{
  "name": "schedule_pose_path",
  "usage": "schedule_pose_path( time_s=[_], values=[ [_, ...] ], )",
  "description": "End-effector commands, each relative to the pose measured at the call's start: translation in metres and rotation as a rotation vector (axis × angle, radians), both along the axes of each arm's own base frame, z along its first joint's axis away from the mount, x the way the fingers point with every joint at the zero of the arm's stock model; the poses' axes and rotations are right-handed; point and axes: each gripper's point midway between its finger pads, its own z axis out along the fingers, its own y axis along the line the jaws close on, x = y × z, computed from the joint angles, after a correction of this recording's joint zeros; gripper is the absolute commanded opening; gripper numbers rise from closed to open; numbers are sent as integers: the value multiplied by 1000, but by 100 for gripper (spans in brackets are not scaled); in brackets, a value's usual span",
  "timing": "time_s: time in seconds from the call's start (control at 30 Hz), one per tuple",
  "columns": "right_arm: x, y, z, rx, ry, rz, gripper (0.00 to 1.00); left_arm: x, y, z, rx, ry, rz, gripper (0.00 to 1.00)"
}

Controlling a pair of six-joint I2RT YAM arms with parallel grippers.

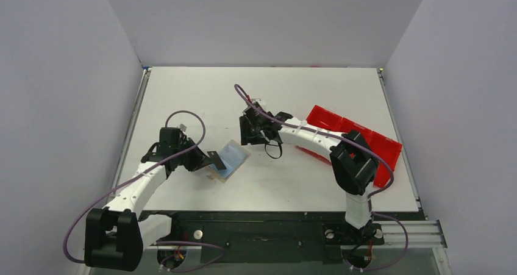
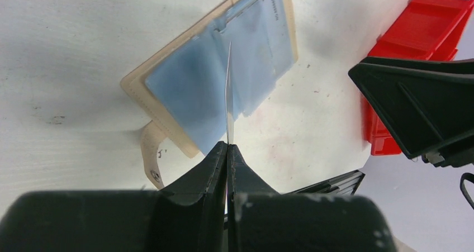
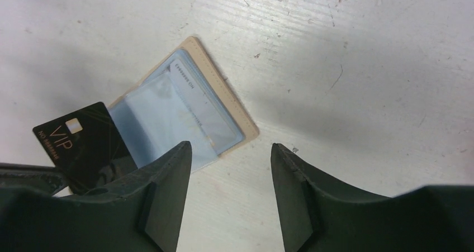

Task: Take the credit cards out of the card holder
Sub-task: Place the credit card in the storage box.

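Left gripper (image 2: 228, 148) pinches a black VIP card (image 3: 78, 143) at the open card holder (image 1: 231, 160); right gripper (image 3: 230, 151) hangs with its jaws apart.

The left jaws are clamped tight on one end of the black card, which the left wrist view shows edge-on, reaching over the holder. Whether it is clear of the clear blue sleeves (image 2: 190, 90) cannot be told. The tan holder lies spread flat on the white table (image 1: 183, 92), between the two arms, with a pale numbered card (image 3: 193, 98) in one sleeve. The right gripper holds nothing and hovers just beside the holder's far side. The red tray (image 1: 360, 138) sits well apart, at the right.
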Motion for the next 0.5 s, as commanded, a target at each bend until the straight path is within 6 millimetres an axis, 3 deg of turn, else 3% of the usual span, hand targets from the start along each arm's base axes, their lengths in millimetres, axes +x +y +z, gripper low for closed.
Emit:
schedule_pose_path(
  time_s=[0.0, 0.17, 0.47],
  values=[
    [8, 5, 42, 141, -83, -8, 52, 16, -7, 35, -45, -108, -26, 0],
    [4, 13, 50, 284, -65, 16, 54, 23, -14, 53, -91, -162, -33, 0],
    [-6, 30, 91, 605, -75, 84, 56, 42, -33, 102, -273, -314, -62, 0]
  ],
)
